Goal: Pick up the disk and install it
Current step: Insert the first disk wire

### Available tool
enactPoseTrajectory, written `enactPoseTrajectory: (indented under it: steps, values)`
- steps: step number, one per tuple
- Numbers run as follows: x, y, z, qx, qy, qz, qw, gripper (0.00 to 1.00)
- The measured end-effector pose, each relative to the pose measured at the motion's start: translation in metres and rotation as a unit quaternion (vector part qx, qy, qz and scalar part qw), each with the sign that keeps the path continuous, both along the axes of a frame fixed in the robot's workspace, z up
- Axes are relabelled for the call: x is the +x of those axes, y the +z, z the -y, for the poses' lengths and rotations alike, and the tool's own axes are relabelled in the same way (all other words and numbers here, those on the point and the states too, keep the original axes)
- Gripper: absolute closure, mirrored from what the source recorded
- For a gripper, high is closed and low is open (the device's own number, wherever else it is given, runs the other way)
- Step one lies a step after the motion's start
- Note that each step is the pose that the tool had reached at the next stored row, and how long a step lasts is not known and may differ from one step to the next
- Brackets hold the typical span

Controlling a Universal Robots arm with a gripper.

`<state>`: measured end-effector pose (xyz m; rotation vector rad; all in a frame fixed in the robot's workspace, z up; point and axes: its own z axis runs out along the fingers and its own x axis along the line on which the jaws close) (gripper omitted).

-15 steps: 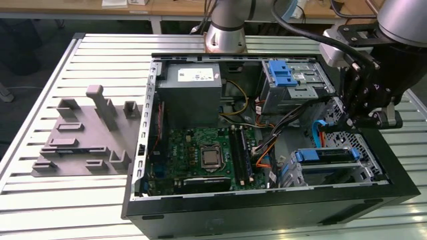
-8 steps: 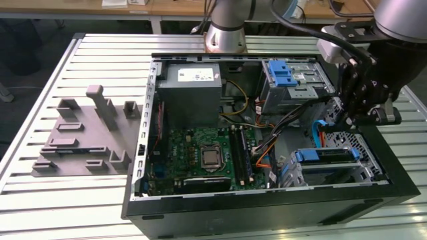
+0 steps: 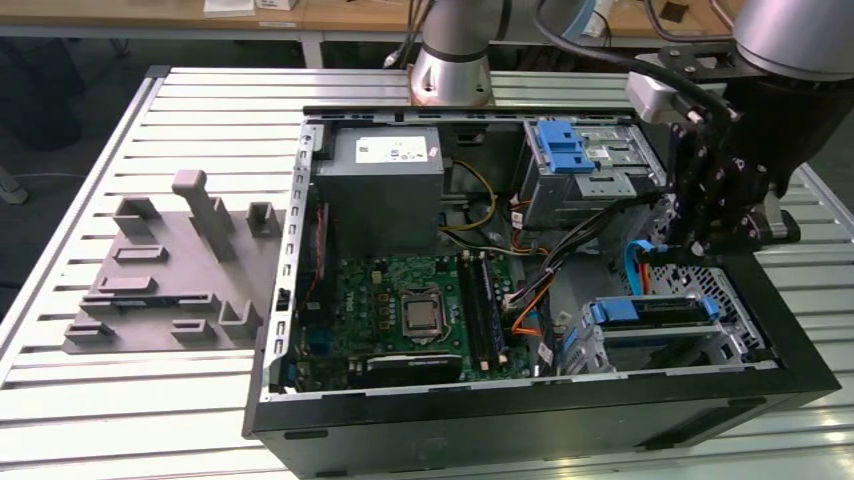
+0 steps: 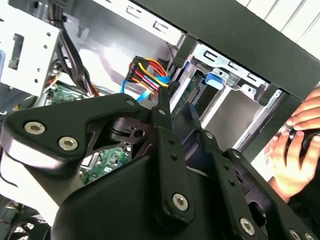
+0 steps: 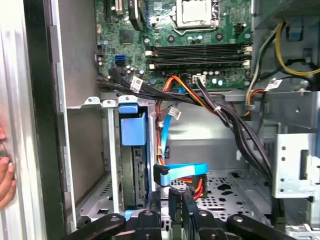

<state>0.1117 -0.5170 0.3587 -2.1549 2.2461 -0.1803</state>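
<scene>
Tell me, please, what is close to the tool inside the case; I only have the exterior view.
Observer: In the first wrist view, a blue flat cable with a black plug lies just ahead of the tool.
Operator: And where is the disk?
Observer: The disk stands on edge in a slot of the metal cage, to one side of the tool.
Operator: Is anything else nearby?
Observer: A person's hand is just outside the case wall, seen in both wrist views.
</scene>
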Motion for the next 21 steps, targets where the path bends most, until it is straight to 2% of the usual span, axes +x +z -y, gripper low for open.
enactPoseTrajectory:
  steps: [2,6,13,21]
  values:
    - [0.0,-0.0021,-0.0003,-0.0028,0.0,0.0,1.0,0.69]
    - [0.0,-0.0054,-0.0006,-0.0034,0.0,0.0,1.0,0.69]
    - [-0.0023,-0.0006,-0.0036,-0.0037,0.0,0.0023,1.0,0.69]
    - [-0.0023,-0.0049,-0.0079,-0.0053,0.0,0.0024,1.0,0.69]
